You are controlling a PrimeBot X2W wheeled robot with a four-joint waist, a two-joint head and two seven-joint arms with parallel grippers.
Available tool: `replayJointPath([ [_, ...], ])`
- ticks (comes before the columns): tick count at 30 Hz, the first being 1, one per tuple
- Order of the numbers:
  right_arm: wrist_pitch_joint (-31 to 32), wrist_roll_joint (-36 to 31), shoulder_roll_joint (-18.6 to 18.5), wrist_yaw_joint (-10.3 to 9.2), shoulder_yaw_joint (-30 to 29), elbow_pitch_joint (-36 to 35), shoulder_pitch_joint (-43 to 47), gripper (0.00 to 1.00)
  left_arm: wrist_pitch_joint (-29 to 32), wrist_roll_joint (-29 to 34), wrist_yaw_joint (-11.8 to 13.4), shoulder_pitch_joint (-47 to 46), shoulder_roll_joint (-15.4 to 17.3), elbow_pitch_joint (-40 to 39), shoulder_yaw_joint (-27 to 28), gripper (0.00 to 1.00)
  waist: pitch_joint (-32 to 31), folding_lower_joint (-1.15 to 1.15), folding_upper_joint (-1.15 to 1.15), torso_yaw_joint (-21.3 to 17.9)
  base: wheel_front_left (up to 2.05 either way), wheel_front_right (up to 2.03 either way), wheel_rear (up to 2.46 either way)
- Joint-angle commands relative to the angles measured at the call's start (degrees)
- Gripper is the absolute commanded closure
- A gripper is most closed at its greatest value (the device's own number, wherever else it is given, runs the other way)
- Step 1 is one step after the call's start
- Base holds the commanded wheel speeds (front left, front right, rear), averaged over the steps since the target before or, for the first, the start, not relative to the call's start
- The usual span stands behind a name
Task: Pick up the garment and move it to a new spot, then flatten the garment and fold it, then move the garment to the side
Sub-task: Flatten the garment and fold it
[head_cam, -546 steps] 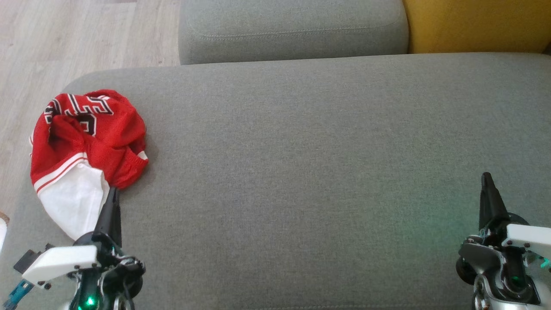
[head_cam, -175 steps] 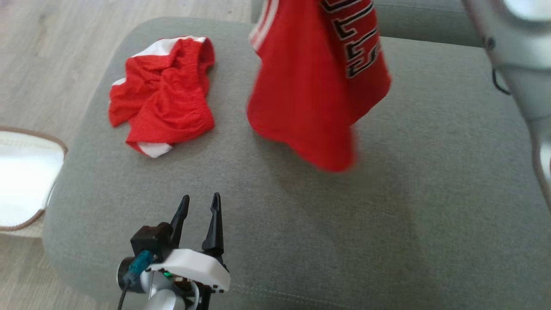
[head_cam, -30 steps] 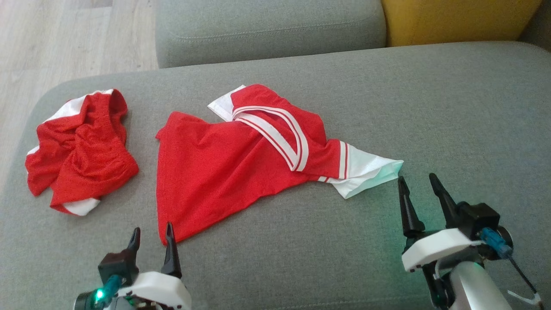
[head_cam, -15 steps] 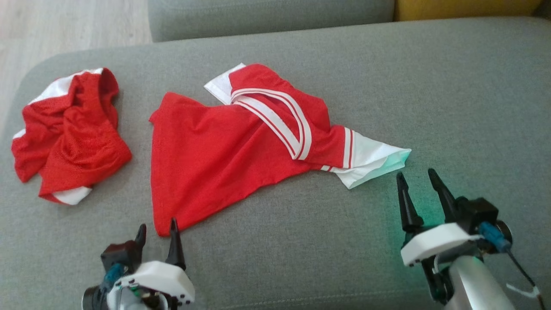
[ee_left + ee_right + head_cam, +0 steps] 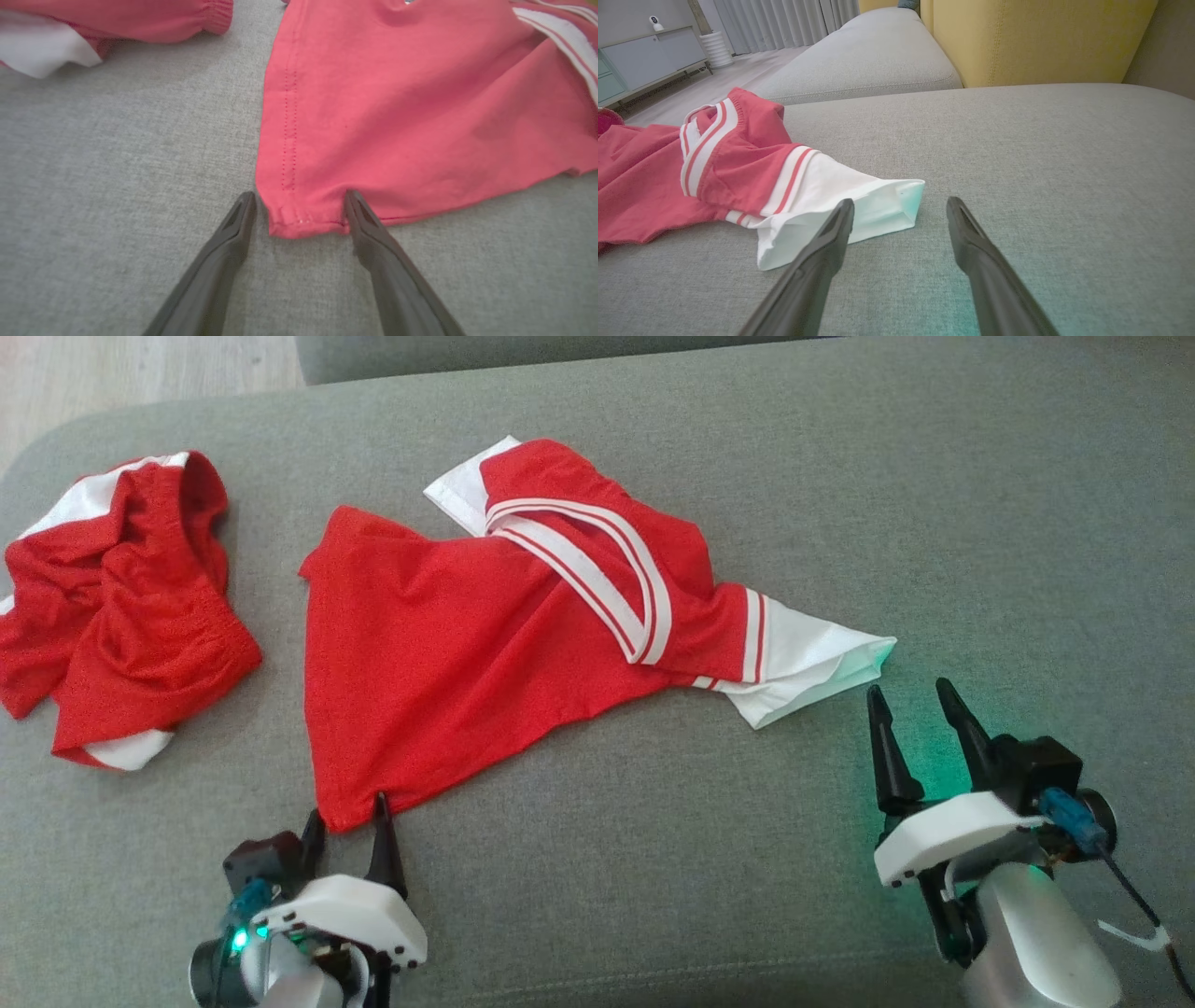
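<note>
Garment (image 5: 397,116) corner between left gripper (image 5: 299,198) jaws (parted)

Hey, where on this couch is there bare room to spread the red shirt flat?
Widest bare patch: seat cushion right of the white sleeve. A narrower strip runs between the left end effector and right end effector. Crowded on the left: shorts beside the shirt.

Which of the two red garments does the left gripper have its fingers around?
The spread red shirt with white striped trim: the open left gripper straddles its near hem corner. The crumpled red garment lies apart.
</note>
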Motion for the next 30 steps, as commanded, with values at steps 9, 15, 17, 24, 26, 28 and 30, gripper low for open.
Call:
replayJointPath([
  [9, -0.37, -1.45, 0.18, 0.37, 0.38, 0.45, -4.17, 0.00, -0.24, -2.26, -0.14, -2.91, 0.60, 3.32, -0.64, 1.00, 1.33, 0.00, 0.00, 0.29, 0.00, 0.00, 0.00],
  [15, -0.37, -3.27, -0.99, 0.37, 1.31, 3.65, -7.09, 0.00, -0.24, -1.45, -0.35, -3.78, 0.60, 1.86, -1.14, 1.00, 2.53, 0.00, 0.00, 1.25, 0.00, 0.00, 0.00],
  [17, -0.37, -3.97, -1.54, 0.37, 1.07, 5.67, -8.15, 0.00, -0.24, -1.16, -0.44, -3.92, 0.60, 1.57, -1.25, 1.00, 2.88, 0.00, 0.00, 1.60, 0.00, 0.00, 0.00],
  [24, -0.37, -4.58, -2.49, 0.37, -0.42, 9.86, -10.92, 0.00, -0.24, -0.66, -0.77, -4.22, 0.60, 1.07, -1.31, 1.00, 3.76, 0.00, 0.00, 2.80, 0.00, 0.00, 0.00],
  [26, -0.37, -4.80, -2.72, 0.37, -0.80, 10.61, -11.28, 0.00, -0.24, -0.68, -0.77, -4.31, 0.60, 1.04, -1.31, 1.00, 3.94, 0.00, 0.00, 2.93, 0.00, 0.00, 0.00],
  [28, -0.37, -5.12, -2.98, 0.37, -1.31, 11.42, -11.76, 0.00, -0.24, -0.64, -0.77, -4.42, 0.60, 0.97, -1.28, 1.00, 4.16, 0.00, 0.00, 2.99, 0.00, 0.00, 0.00],
  [30, -0.37, -5.34, -3.08, 0.37, -1.70, 11.97, -12.26, 0.00, -0.24, -0.57, -0.78, -4.54, 0.60, 0.92, -1.27, 1.00, 4.39, 0.00, 0.00, 3.05, 0.00, 0.00, 0.00],
])
